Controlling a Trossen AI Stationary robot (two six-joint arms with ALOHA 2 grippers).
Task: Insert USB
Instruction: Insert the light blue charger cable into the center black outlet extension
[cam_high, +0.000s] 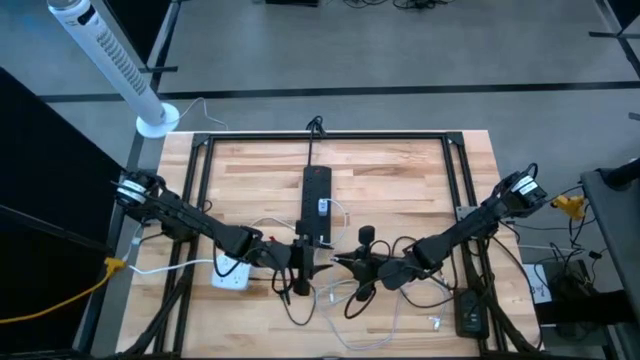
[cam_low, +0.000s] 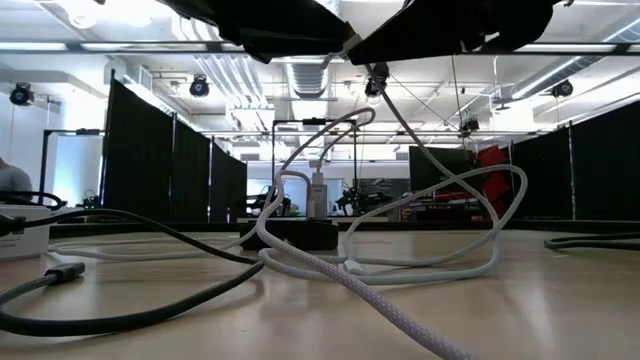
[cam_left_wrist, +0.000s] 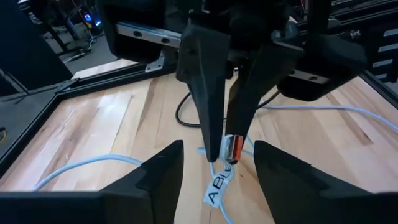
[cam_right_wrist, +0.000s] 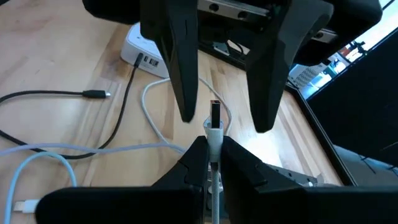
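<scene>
Light wooden table (cam_high: 400, 170), black power strip (cam_high: 316, 204), white charger hub (cam_high: 230, 271), tangled cables (cam_high: 350, 295)

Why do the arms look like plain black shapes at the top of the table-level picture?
In the low view, the ceiling lights face the camera, so the arms overhead are lit from behind and read as black silhouettes, while the table shows a pale sheen. In the high view the light is even and the shadows are faint.

I can read one marking only. A small white tag (cam_left_wrist: 219, 188) on the pale cable (cam_left_wrist: 81, 168), bottom centre of the left wrist view, shows "ABLE".
</scene>
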